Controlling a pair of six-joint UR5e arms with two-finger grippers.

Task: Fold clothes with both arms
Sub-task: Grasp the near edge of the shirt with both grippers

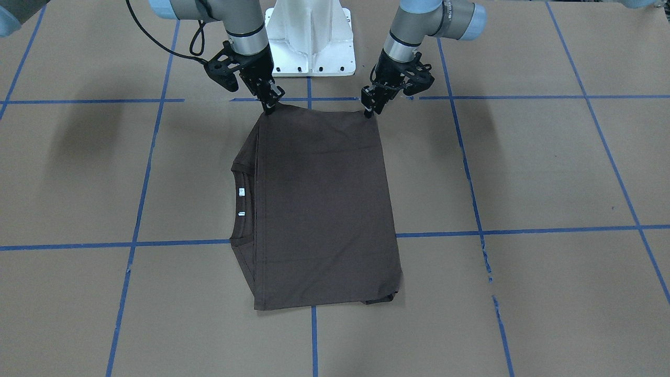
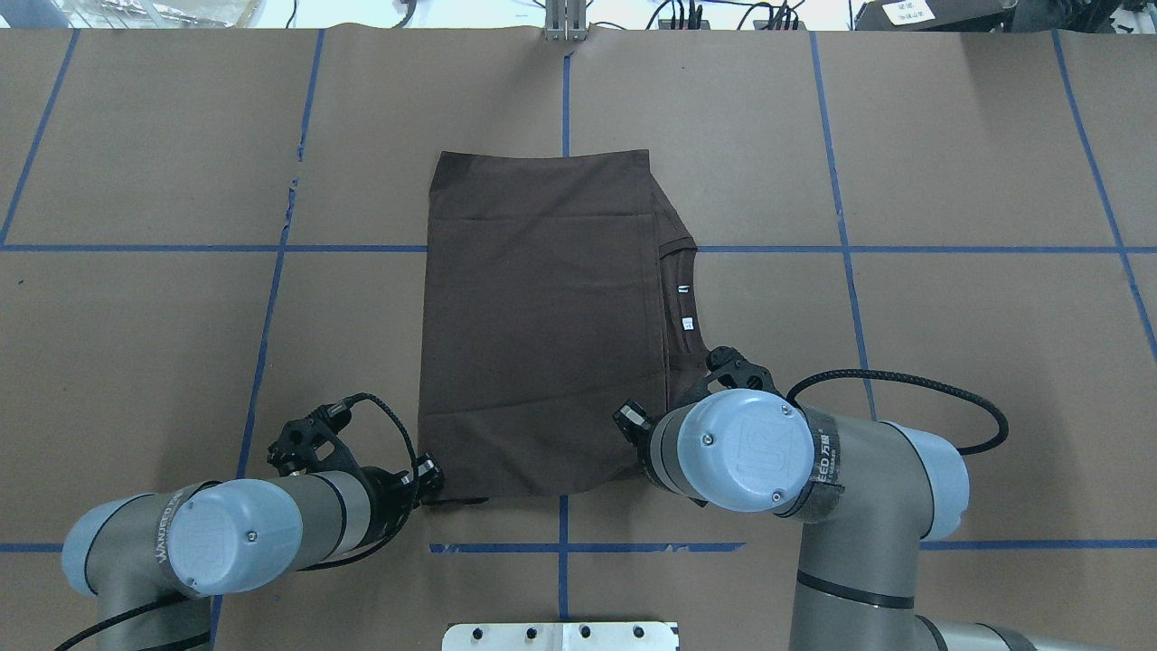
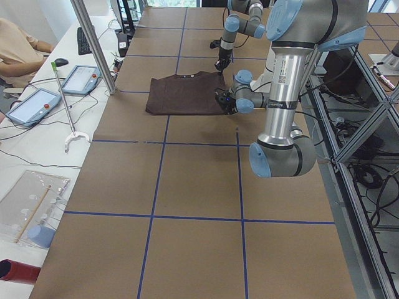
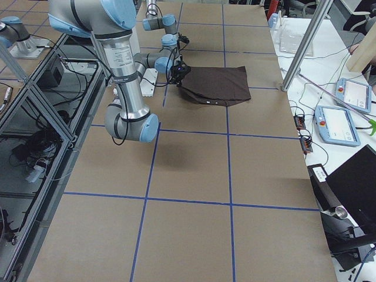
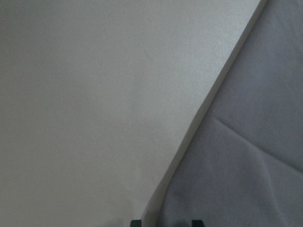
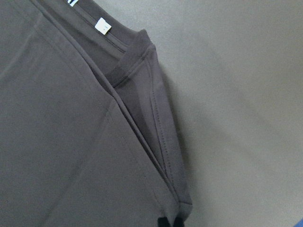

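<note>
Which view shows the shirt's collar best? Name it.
Right wrist: the collar shows close and large. Front-facing and overhead show it small at the T-shirt's edge; the side views barely; left wrist not at all.

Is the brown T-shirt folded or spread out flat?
Folded: the T-shirt lies as a rectangle, a top layer doubled over, its collar peeking out along one edge.
</note>
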